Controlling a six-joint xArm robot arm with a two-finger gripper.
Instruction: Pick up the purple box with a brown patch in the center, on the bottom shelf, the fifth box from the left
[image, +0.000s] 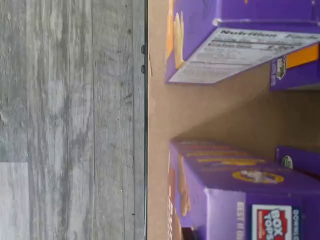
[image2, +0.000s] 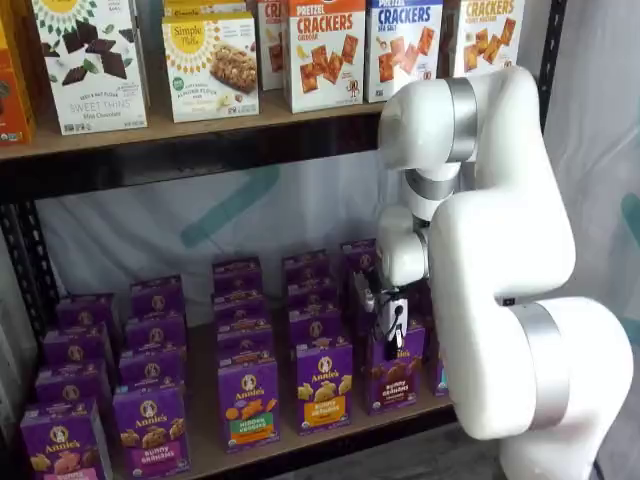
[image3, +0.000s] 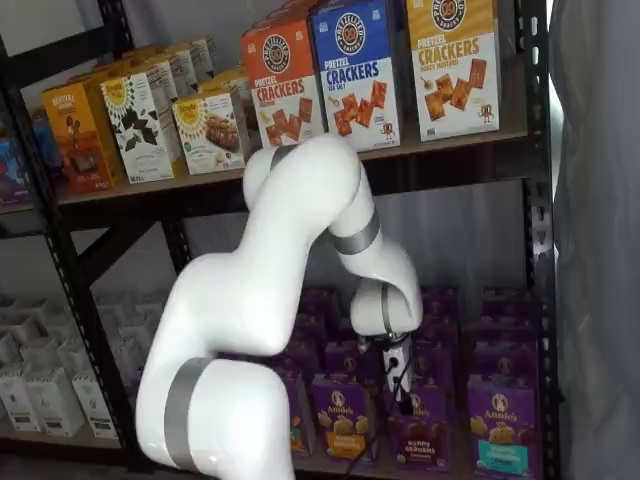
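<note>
The purple box (image2: 394, 378) with brown bunny cookies and a brown band stands upright at the front of the bottom shelf (image2: 300, 445), right of a purple box with an orange band (image2: 322, 388). It also shows in a shelf view (image3: 418, 432). My gripper (image2: 392, 335) hangs just above and in front of the purple box's top edge, seen in both shelf views (image3: 398, 392). Its white body and a black cable show, but I cannot make out a gap between the fingers. The wrist view shows a dark fingertip at its bottom edge.
Rows of purple Annie's boxes (image2: 150, 428) fill the bottom shelf, with a teal-band box (image3: 500, 428) to the right. The wrist view shows two purple boxes (image: 235, 195) with a gap of bare board (image: 200, 112) between them, the black rail (image: 146, 150) and grey floor (image: 70, 120). Cracker cartons (image2: 325, 50) stand above.
</note>
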